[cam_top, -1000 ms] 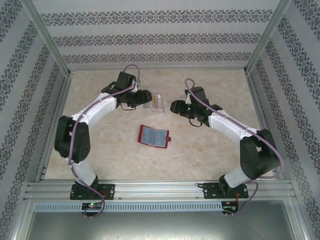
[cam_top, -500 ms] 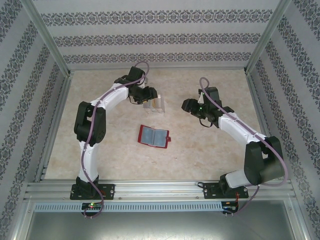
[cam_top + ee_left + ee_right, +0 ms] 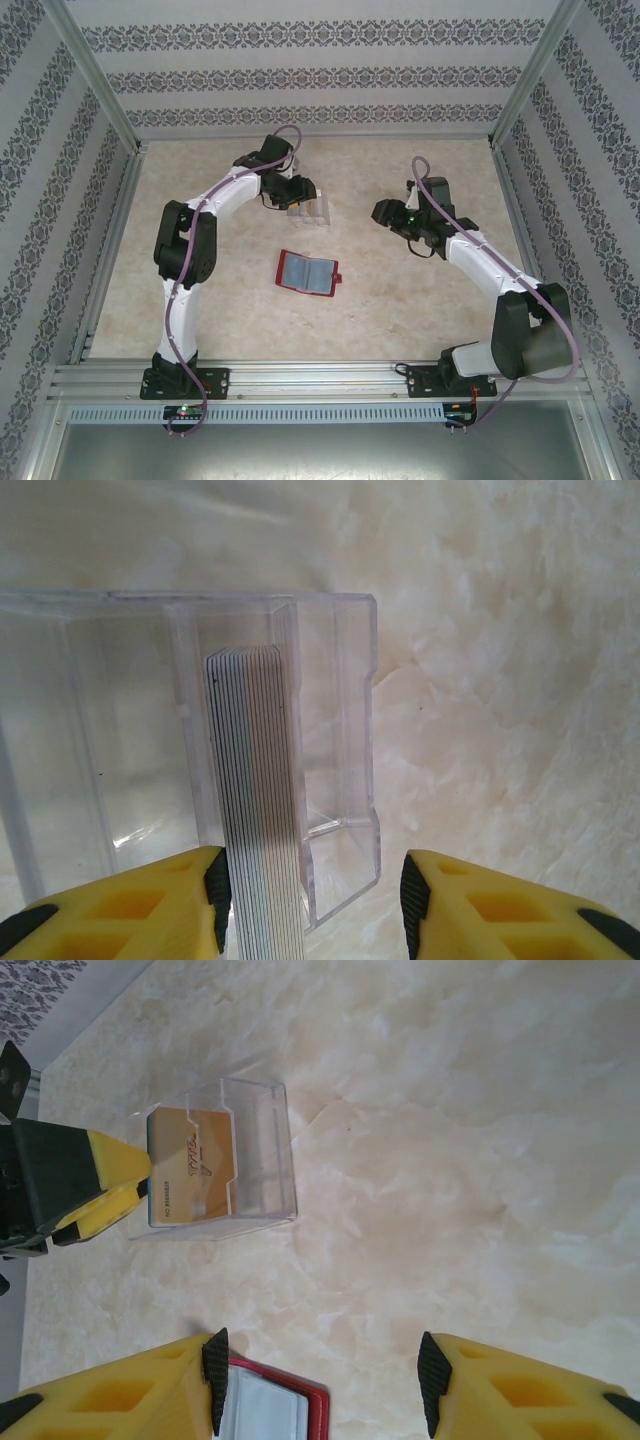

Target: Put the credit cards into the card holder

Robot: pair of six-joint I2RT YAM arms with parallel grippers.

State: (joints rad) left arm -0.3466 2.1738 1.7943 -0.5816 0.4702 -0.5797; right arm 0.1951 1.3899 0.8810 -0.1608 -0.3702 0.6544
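The credit cards stand edge-on as a grey stack in a clear plastic case; in the right wrist view the front card is tan. My left gripper is open and straddles the stack and the case's wall: its left pad lies against the stack, its right pad stands apart. In the top view it is at the case. The red card holder lies open on the table's middle, pockets up. My right gripper hovers open and empty to the right of the case, with the card holder's corner by its left finger.
The marble-patterned table is fenced by patterned walls and metal rails. The left gripper's yellow fingers show at the case's left side in the right wrist view.
The left arm has stretched out and brought its gripper onto the clear case. The right gripper has drawn back to the right, away from the case.
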